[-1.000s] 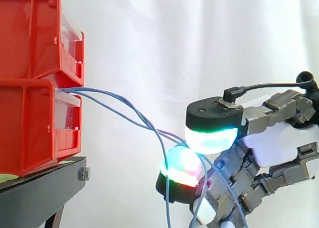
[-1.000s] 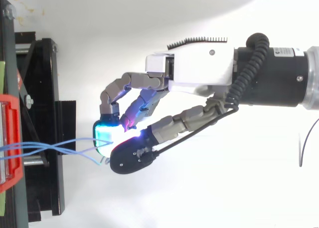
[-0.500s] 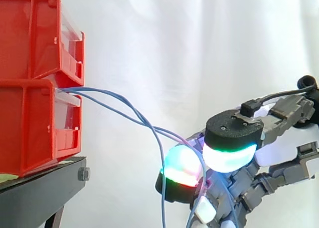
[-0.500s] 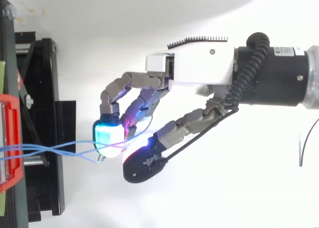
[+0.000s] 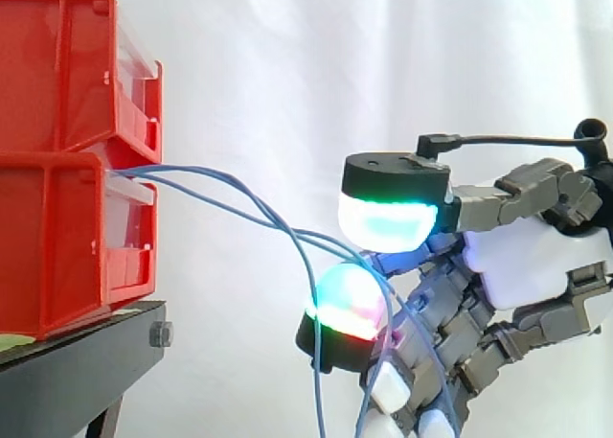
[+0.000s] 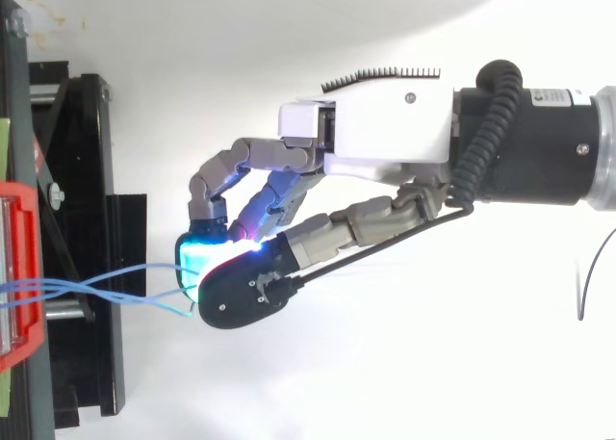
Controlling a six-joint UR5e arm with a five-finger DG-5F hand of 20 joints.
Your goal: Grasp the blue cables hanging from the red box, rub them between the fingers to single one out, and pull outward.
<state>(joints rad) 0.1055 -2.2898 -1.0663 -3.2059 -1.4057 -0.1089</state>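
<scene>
Reaching in from the side away from the red box, the hand has its fingers curled and pinched together on the blue cables. The thumb pad, glowing cyan and green, sits on top, and a finger pad, glowing cyan and red, sits beneath it, with the cables passing between the two. From above, the hand shows its thumb laid across that same finger pad, well clear of the red box, and its other fingers bent in behind the pinch. The blue cables come out of the clear front of the red box, cross over one another a short way out from it, and slope downward and away to the pinch, which lies lower than the box's opening and about level with its base. They are slack and bowed between the box and the hand, not drawn tight. Short of the pinch, on the box's side, one cable drops straight down out of the side view, and on the far side of the pinch from the box, more blue lengths trail down past the fingers. The red box rests on a black stand, with a second red box stacked directly on top of it, and a white curtain hangs behind the box.
</scene>
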